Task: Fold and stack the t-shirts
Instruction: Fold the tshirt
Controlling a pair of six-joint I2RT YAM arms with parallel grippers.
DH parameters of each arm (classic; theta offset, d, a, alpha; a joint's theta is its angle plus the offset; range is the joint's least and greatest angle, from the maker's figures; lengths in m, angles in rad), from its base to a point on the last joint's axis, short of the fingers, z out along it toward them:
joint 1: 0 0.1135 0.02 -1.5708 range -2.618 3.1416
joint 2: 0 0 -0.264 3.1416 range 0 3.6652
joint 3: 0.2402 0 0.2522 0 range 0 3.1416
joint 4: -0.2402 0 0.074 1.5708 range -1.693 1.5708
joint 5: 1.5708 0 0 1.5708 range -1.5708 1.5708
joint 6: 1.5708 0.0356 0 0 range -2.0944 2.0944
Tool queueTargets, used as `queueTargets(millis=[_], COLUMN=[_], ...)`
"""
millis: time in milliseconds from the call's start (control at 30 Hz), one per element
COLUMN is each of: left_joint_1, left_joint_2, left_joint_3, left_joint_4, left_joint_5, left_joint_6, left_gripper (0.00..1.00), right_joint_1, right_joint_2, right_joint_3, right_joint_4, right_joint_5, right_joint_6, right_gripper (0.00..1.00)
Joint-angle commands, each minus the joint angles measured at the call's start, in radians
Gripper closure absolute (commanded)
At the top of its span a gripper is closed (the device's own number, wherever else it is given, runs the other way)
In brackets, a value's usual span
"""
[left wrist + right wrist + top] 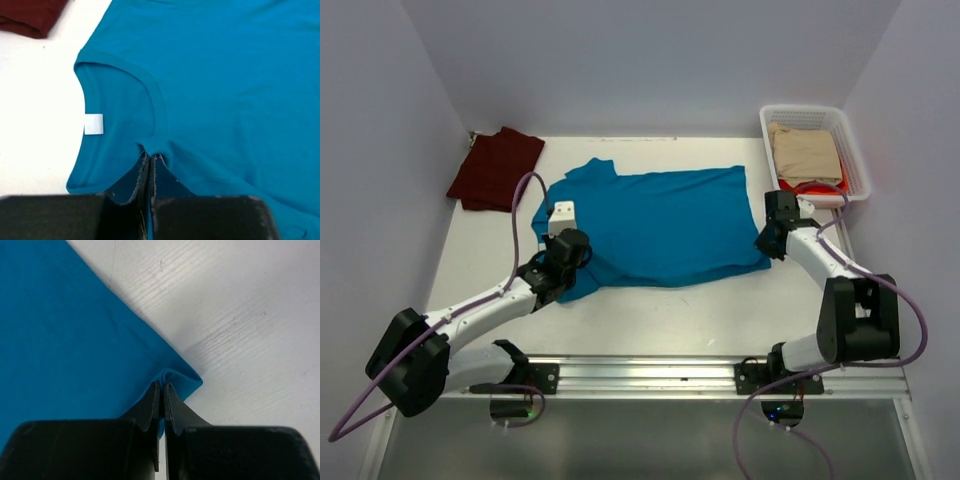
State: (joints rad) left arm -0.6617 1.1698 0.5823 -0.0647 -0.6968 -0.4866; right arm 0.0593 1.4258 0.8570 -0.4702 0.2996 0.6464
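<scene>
Top external view has the maroon shirt (496,168) lying at the far left corner of the table (660,312), with the teal shirt (655,225) spread flat mid-table, near but apart. The left gripper (151,161) is closed tight on the teal collar, the right gripper (162,390) is pinched on that shirt's right corner, and a white basket (802,109) holding cloth sits far right
</scene>
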Motion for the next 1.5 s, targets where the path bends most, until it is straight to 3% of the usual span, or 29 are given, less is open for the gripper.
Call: queueTargets(millis=[0,800,1233,1467], left_joint_1=[0.030,0.122,0.154,0.169], left_joint_2=[-0.001,0.172,0.103,0.154], left_joint_3=[0.001,0.100,0.129,0.140], left_joint_4=[0.091,0.190,0.161,0.174], left_joint_5=[-0.013,-0.003,-0.027,-0.017], left_joint_6=[0.037,0.094,0.129,0.126], left_gripper=[1.00,1.00,1.00,1.00], right_joint_1=[-0.003,-0.003,-0.006,-0.004], right_joint_2=[0.051,0.228,0.271,0.315], right_joint_3=[0.072,0.252,0.275,0.306], right_joint_4=[0.051,0.064,0.084,0.085], right_joint_5=[0.047,0.115,0.124,0.108], right_joint_6=[-0.004,-0.010,-0.014,-0.016], right_gripper=[1.00,1.00,1.00,1.00])
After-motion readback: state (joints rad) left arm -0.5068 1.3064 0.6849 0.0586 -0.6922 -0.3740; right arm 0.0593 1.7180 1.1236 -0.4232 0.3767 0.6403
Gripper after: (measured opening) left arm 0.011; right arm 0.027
